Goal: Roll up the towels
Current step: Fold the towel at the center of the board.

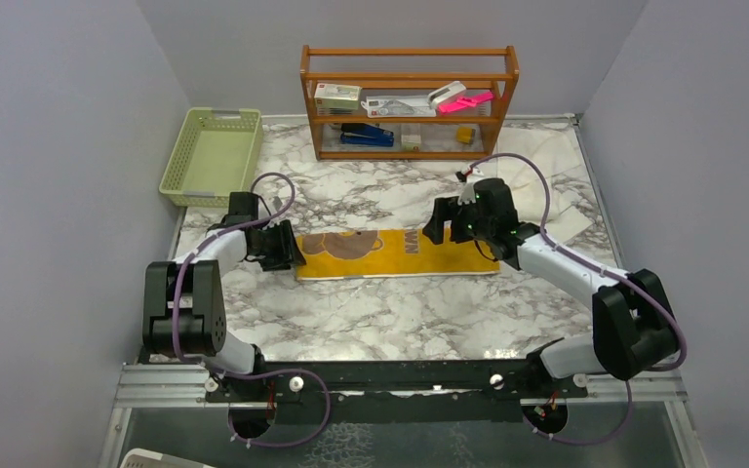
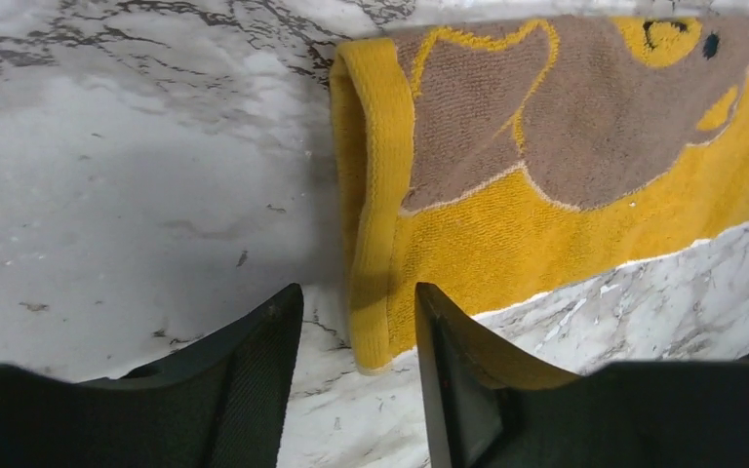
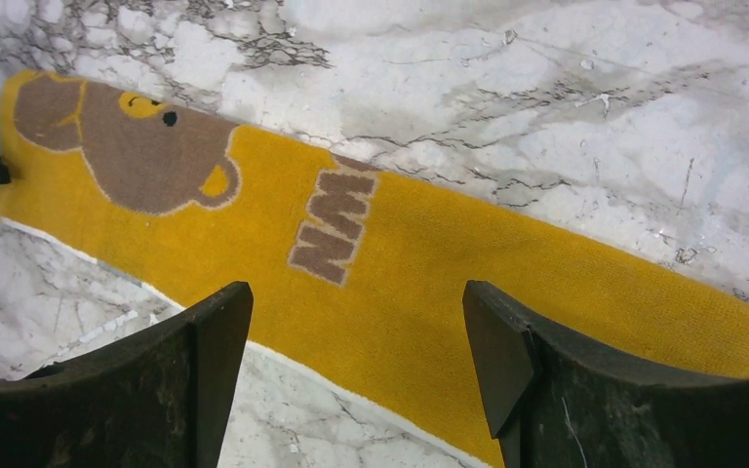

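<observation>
Lying flat, yellow towel [image 1: 396, 254] runs left-right; left jaws spread, right jaws spread

White links, black joint housings on left arm [image 1: 216, 251] and right arm [image 1: 571, 265]. Purple cable along each, looping below black base rail [image 1: 395, 378]. Matte black fingers on left gripper [image 2: 356, 297], right gripper [image 3: 356, 292].

Yellow towel [image 1: 395, 253]: terry cloth, looped nap, matt, with a flatter woven hem band; cream towel [image 1: 546, 171] is also matt cloth. Table [image 1: 380, 312]: marble-look top, smooth, faint sheen. Basket [image 1: 177, 156] is green plastic, rack [image 1: 408, 51] varnished wood, left gripper [image 2: 356, 292] matt black plastic with finely ribbed inner faces.
</observation>
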You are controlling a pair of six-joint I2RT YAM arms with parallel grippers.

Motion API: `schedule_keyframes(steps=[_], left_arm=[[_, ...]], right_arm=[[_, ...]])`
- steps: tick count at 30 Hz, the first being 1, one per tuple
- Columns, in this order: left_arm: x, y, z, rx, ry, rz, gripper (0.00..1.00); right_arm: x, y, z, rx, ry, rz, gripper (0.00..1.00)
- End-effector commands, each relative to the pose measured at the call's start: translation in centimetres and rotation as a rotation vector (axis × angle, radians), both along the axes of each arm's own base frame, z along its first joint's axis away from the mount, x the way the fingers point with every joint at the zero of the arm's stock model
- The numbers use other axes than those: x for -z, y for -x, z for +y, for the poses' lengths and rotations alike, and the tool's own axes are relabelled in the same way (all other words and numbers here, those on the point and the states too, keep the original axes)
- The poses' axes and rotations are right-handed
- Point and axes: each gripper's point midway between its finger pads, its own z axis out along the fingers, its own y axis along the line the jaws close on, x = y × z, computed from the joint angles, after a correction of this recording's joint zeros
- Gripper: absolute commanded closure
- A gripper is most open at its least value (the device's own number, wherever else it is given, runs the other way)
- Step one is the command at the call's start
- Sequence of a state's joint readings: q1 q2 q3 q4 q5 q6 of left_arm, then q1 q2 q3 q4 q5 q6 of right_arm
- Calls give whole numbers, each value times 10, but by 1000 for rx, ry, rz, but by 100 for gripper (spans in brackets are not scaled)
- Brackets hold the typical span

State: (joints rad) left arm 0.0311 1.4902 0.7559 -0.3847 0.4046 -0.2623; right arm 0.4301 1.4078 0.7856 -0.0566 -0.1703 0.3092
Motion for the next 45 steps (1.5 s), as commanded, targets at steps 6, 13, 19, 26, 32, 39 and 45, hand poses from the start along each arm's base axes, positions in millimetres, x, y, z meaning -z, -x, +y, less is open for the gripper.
schedule_keyframes(steps=[6,13,19,26,32,39,45], left_arm=[[11,11,-26,57,162,81,61],[9,1,-11,15,75,53,94],[-27,-26,58,-170,-284,-87,100],[-76,-33,103,-307,-521,-198,100],[-62,-26,53,-115,-598,-116,100],[-73,-39,-49,143,-454,-132,100],[-88,-32,-133,325,-317,-109,100]], right_arm=[[-29,9,5,-44,-61,-72,19],[-32,12,5,-49,-71,-79,19],[-35,15,11,-75,-96,-59,19],[-19,4,0,3,-17,-3,19],[-5,-3,-14,93,53,57,19],[-9,0,-22,128,71,60,19],[-11,-1,-36,206,105,66,17]])
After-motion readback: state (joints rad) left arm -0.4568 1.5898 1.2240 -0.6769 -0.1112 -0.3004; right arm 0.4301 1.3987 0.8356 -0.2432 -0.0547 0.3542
